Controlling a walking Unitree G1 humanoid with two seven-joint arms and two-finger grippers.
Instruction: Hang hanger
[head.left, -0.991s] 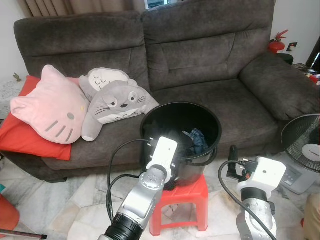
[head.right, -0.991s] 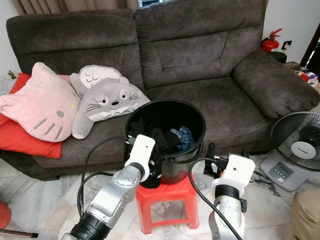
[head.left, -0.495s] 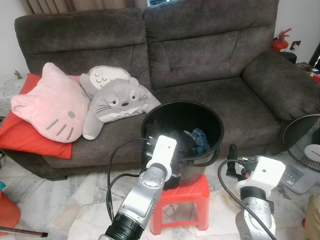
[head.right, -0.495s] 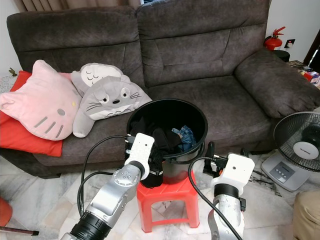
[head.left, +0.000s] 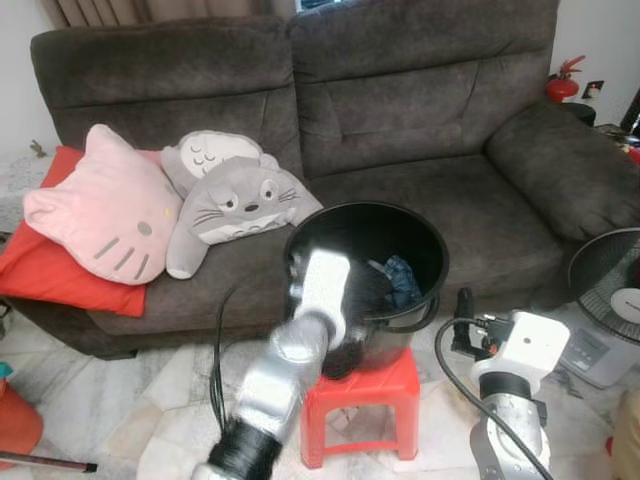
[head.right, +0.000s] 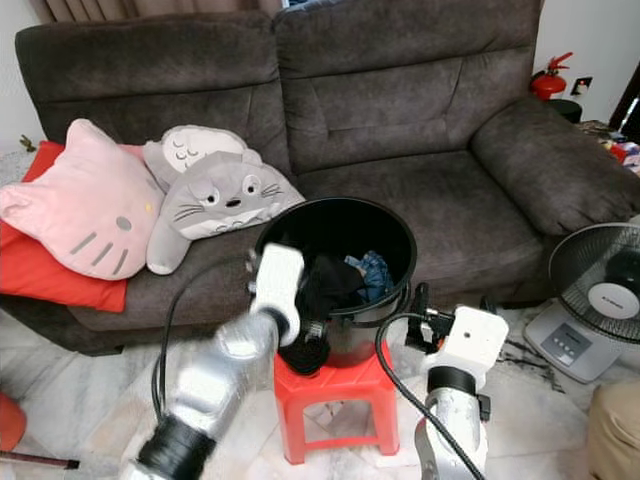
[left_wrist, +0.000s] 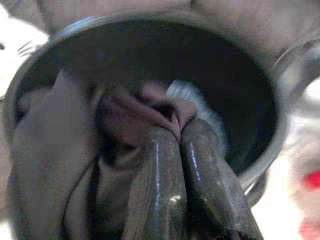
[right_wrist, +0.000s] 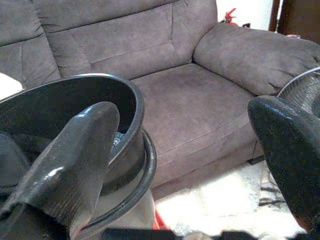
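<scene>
Left hand (left_wrist: 182, 145) pinched on dark cloth (left_wrist: 75, 165)

Dark grey sofa (head.left: 420, 110) ahead of me w/ pink cat cushion (head.left: 100, 205), two grey plush cushions (head.left: 235, 195), red cushion (head.left: 40, 270) underneath. Red stool (head.left: 365, 395) on marble floor (head.left: 130, 400). Fan (head.left: 605, 290) at my right, fire extinguisher (head.left: 560, 80) behind sofa arm.

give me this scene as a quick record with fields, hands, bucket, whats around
left hand: fingers together, pinching dark cloth at the bucket's near rim
right hand: open, beside the bucket, holding nothing
bucket: black, on a red stool, dark and blue clothes inside
sofa: dark grey, behind the bucket
cushions: pink cat, grey creature
fan: on the floor at the robot's right
</scene>
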